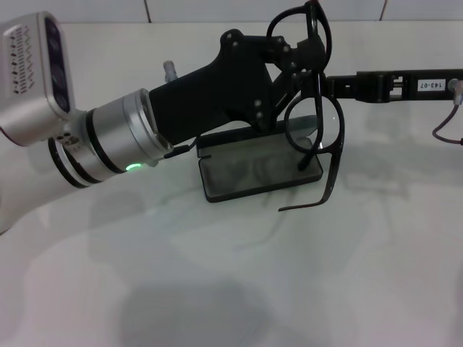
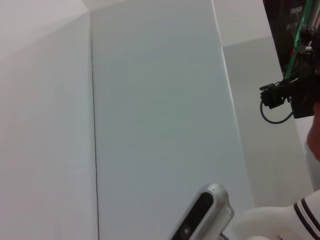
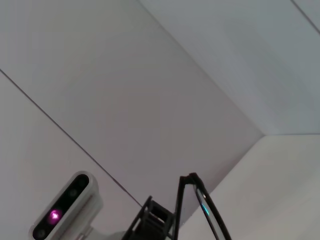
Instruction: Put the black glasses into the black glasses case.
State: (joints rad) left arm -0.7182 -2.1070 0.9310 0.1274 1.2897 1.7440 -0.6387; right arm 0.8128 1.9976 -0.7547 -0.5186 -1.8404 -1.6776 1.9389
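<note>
Fingers of the left gripper are pinched on the glasses, dangling them above the open case on the counter. Right gripper's fingers: pinched on the glasses too. Risk imo: the unfolded temples snag the case rim, or the frame slips out.

The counter is seen from above and close by the head view, facing forward and down. Both wrist views are tilted up at the wall. The glasses are shared by head and right wrist views.
</note>
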